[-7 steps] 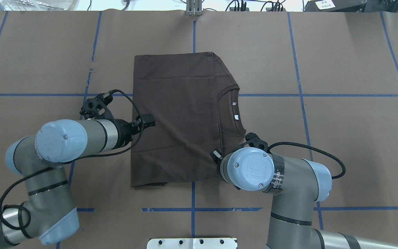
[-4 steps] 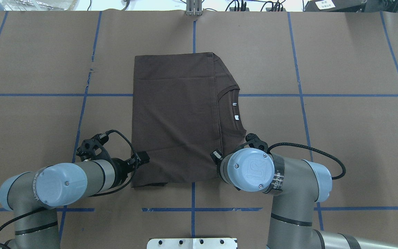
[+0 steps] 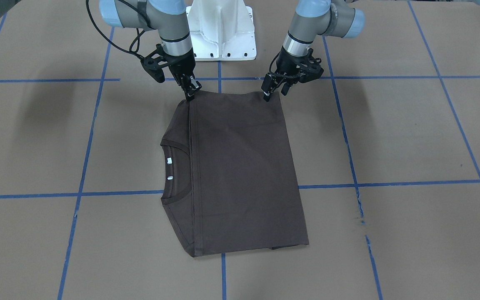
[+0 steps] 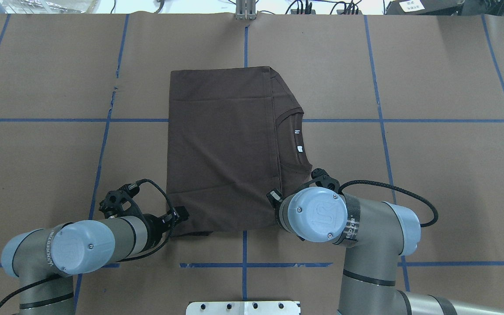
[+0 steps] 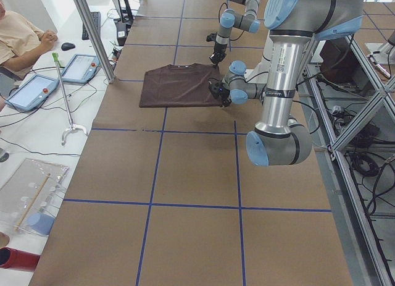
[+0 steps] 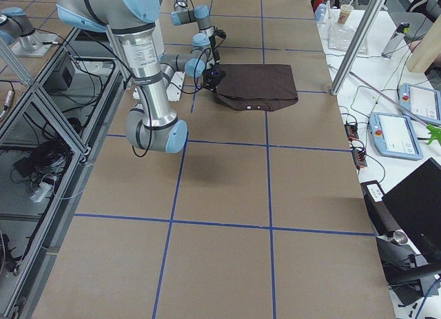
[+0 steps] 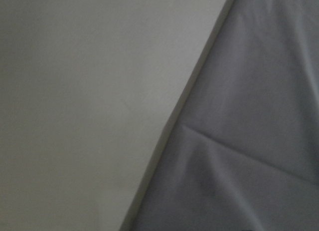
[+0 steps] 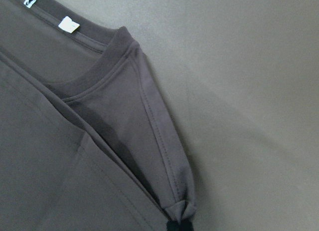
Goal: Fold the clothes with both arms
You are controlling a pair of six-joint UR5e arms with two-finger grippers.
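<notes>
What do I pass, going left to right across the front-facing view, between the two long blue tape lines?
white neck tags → right gripper → left gripper. The T-shirt spans all three, so it has no single place in the order.

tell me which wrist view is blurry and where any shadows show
left wrist view: soft and washed out, the T-shirt looks grey; right wrist view: sharp, collar stitching crisp; front-facing view: soft shadows on the table
</notes>
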